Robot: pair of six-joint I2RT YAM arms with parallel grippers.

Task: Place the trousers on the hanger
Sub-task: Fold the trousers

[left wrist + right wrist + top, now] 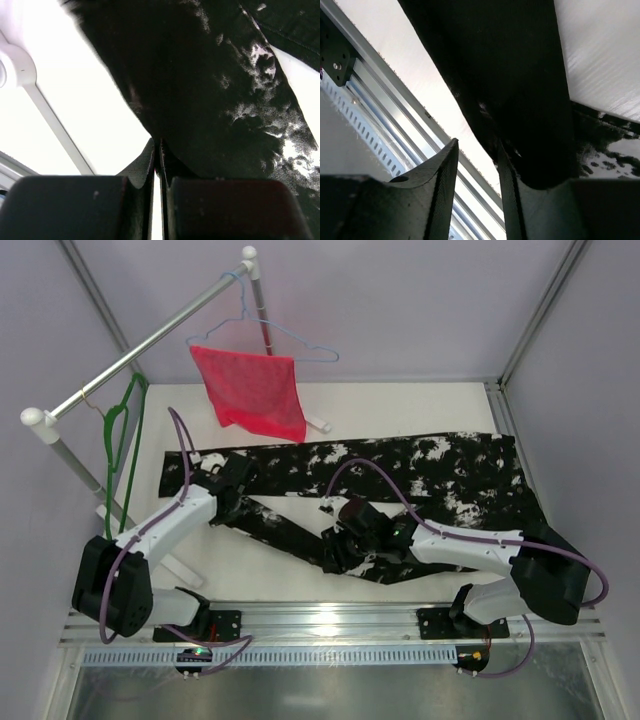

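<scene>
1. Jaws, top view: left gripper [232, 502] has its jaws together, pinching the large black fabric trousers w/ white splotches [440, 475] on the narrow band nr its left end. Right gripper [340, 545] has its jaws part-way apart, low over the same band further right, twd the front edge.
2. Top view, trousers: spread on the white table [400, 400]. One leg lies L-to-R across the back. The other runs diagonally from the left gripper down to the right gripper.
3. Top view, hanger: thin bright green hanger w/ hook top [128, 430] hangs from the white rack rod [150, 345] at far left, left of the trousers' left end.
4. Same rod, further back: pale blue wire hanger [290, 340] w/ a small red mesh cloth [255, 390] draped on it.
5. Left wrist view: left gripper [156, 150] fingers pressed tight, a thin fold of black fabric clamped between them. The rest of the trousers [200, 85] stretches up & right over the white surface.
6. Right wrist view: right gripper [477, 147] fingers stand apart, and the aluminium rail [385, 100] shows through the gap. Trousers [510, 75] hang just past the right-hand finger; can't tell if touching.
</scene>
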